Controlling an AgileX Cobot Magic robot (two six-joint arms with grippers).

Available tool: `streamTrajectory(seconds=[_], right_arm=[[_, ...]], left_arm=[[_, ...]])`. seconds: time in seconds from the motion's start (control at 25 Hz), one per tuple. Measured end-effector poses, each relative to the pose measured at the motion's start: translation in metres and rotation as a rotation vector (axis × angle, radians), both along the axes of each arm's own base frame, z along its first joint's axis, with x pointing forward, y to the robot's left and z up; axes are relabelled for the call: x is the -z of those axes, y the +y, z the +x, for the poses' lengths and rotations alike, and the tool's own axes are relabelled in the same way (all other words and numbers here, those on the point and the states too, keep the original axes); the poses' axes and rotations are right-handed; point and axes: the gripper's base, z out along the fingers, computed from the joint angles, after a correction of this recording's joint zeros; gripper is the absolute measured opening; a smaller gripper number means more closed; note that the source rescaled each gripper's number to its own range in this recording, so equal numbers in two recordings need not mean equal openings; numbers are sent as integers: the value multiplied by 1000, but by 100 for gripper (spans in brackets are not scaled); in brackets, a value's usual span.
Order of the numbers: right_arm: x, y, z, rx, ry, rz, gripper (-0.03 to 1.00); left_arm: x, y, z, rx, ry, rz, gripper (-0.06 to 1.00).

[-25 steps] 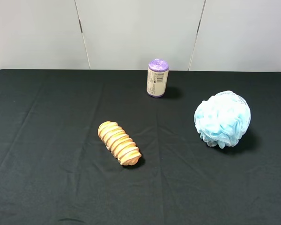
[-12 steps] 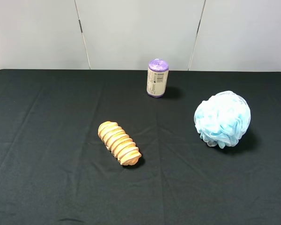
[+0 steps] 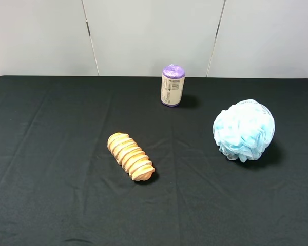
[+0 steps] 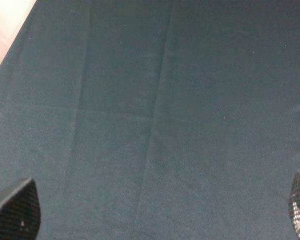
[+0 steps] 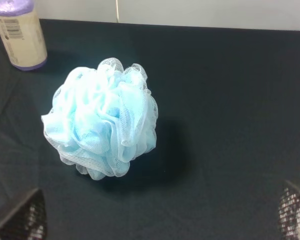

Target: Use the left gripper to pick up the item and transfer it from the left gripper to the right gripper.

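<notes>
The item, a fluffy light-blue mesh pouf (image 3: 244, 130), rests on the black cloth at the right of the exterior high view. It also shows in the right wrist view (image 5: 102, 127), ahead of my right gripper (image 5: 157, 220), whose fingertips (image 5: 21, 219) stand wide apart and empty. My left gripper (image 4: 157, 220) is open and empty too, its fingertips (image 4: 17, 210) at the frame's corners over bare black cloth. The pouf is out of the left wrist view. Neither arm shows in the exterior high view.
A ridged orange-tan oblong (image 3: 131, 156) lies near the table's middle. A purple-capped canister (image 3: 172, 85) stands upright at the back, also in the right wrist view (image 5: 17, 32). The black cloth (image 3: 51, 154) covers the table; a pale wall stands behind.
</notes>
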Motion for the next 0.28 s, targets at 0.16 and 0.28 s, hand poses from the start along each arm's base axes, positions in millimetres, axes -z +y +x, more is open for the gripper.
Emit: streamTrajectory(seconds=[0.16,0.28], right_arm=[[0,0,0,0,0,0,100],[0,0,0,0,0,0,100]], left_arm=[[0,0,0,0,0,0,100],[0,0,0,0,0,0,100]])
